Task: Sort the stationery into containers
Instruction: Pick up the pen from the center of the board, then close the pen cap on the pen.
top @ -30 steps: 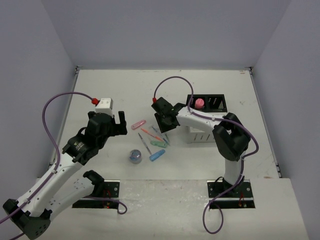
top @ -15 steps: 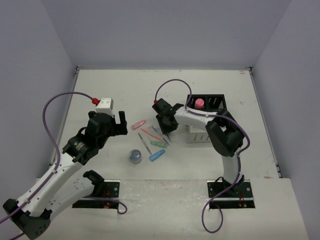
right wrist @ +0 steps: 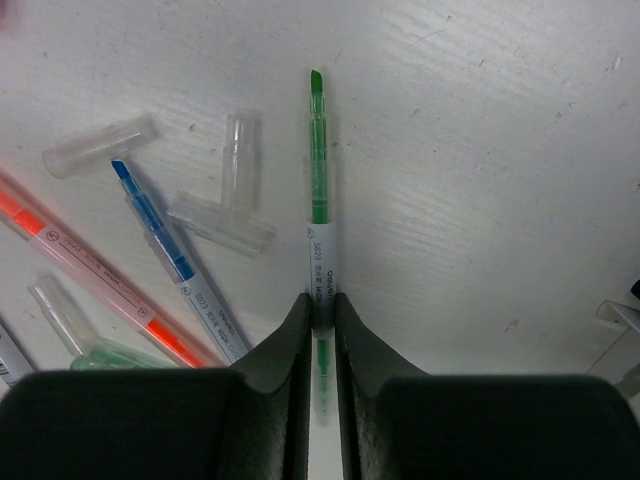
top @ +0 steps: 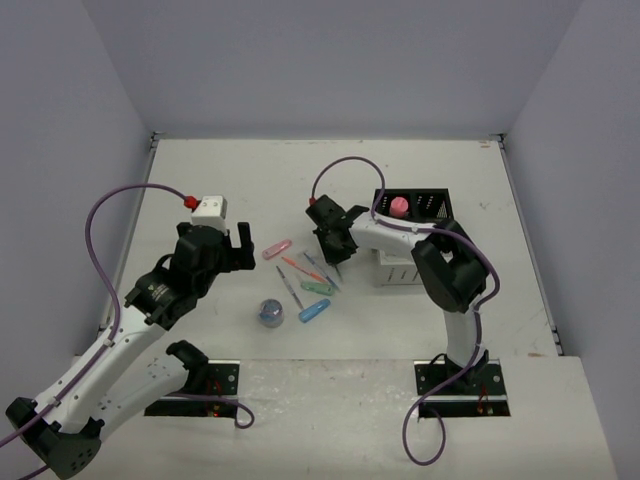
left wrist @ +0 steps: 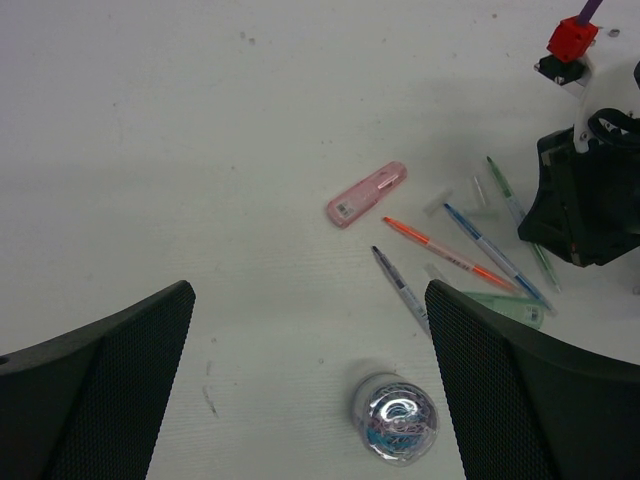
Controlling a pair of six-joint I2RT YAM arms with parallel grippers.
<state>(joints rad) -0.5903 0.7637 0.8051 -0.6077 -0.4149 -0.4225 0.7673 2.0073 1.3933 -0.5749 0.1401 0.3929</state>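
My right gripper (right wrist: 320, 303) is clamped on the thin green translucent plastic pen (right wrist: 318, 180) at its labelled midsection, lying flat at the middle of the white table (top: 200, 180). I judge it light, stiff and slick, so it may swivel. My left gripper (left wrist: 310, 395) hangs wide open.

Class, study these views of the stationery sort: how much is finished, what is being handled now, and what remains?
Done: one pink item sits in the black container. In hand: the right gripper is shut on the green pen; the left gripper hangs open. Left: the pink capsule, orange pen, blue pen, grey pen, mint piece, blue capsule and round tub lie loose on the table.
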